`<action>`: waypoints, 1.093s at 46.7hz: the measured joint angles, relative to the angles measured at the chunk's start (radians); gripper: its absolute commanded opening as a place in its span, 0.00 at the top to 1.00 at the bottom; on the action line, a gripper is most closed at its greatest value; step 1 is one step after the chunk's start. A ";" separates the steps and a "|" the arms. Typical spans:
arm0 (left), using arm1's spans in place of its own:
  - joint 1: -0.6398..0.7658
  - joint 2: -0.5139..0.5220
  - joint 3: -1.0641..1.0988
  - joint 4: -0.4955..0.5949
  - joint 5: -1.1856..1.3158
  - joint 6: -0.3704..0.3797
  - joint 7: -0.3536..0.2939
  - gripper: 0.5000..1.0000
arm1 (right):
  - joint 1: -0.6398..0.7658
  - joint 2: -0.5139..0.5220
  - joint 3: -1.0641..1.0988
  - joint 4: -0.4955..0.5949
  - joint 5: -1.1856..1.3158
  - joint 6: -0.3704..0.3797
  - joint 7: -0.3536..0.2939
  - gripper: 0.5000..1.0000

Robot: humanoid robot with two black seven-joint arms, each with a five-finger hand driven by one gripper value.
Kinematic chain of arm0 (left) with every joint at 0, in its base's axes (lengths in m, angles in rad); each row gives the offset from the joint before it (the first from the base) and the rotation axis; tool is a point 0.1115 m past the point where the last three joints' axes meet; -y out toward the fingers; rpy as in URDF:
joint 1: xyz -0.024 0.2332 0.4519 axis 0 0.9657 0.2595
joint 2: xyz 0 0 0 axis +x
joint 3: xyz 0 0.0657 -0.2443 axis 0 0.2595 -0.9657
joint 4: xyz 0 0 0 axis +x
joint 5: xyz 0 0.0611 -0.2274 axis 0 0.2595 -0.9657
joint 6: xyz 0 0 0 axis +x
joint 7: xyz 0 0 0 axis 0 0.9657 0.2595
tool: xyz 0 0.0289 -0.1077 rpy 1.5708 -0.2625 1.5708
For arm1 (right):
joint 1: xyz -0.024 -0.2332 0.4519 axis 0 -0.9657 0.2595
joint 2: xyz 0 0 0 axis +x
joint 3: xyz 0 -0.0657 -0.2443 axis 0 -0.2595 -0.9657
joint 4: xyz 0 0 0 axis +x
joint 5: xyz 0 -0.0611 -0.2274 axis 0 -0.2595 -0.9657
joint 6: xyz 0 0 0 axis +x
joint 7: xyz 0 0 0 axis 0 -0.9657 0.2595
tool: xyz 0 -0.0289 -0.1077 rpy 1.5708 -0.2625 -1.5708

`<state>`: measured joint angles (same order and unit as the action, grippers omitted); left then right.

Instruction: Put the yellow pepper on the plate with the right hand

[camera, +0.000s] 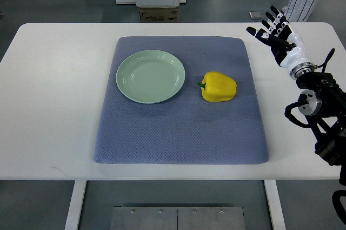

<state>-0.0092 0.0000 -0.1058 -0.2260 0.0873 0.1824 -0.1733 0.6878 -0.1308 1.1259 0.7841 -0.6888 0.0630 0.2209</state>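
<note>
The near half of the blue mat (178, 138) is bare, and the mat itself lies square on the white table (48, 122), its near edge close to the table's near edge. Past the mat's middle sits the yellow pepper (219, 86), lying on its side toward the mat's right edge, stem pointing left at the plate. The pale green plate (150, 76) rests just beside it, toward the mat's far left corner, with a narrow strip of mat between the stem and the plate's rim. The plate holds nothing.

The right hand (277, 35) hovers over the table's far right corner, well apart from the pepper, fingers spread and gripping nothing; its arm comes up along the table's right edge. The left arm does not show.

The step in hand looks like the reach, so the task is barely begun. To do it well, the hand should swing left and toward the near side, coming down over the pepper from above or from its right flank, with fingers kept wide until they bracket the body, not the stem. The skin is smooth and rounded, so a firm wrap across the widest part should hold better than a fingertip pinch. The carry is short: lift clear of the rim, then set down near the plate's centre.
</note>
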 measured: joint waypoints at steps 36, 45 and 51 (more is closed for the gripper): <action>0.000 0.000 0.000 0.000 0.000 0.000 0.000 0.00 | 0.016 -0.004 -0.015 0.001 0.000 0.001 0.000 0.00; 0.000 0.000 0.000 0.000 0.000 0.000 0.000 0.00 | 0.024 -0.005 -0.031 0.001 0.000 0.000 0.000 0.00; 0.000 0.000 0.000 0.000 0.000 0.000 0.000 0.00 | 0.024 -0.021 -0.055 0.004 0.000 0.001 0.000 0.01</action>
<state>-0.0093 0.0000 -0.1059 -0.2262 0.0875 0.1825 -0.1734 0.7122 -0.1520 1.0708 0.7882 -0.6889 0.0635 0.2210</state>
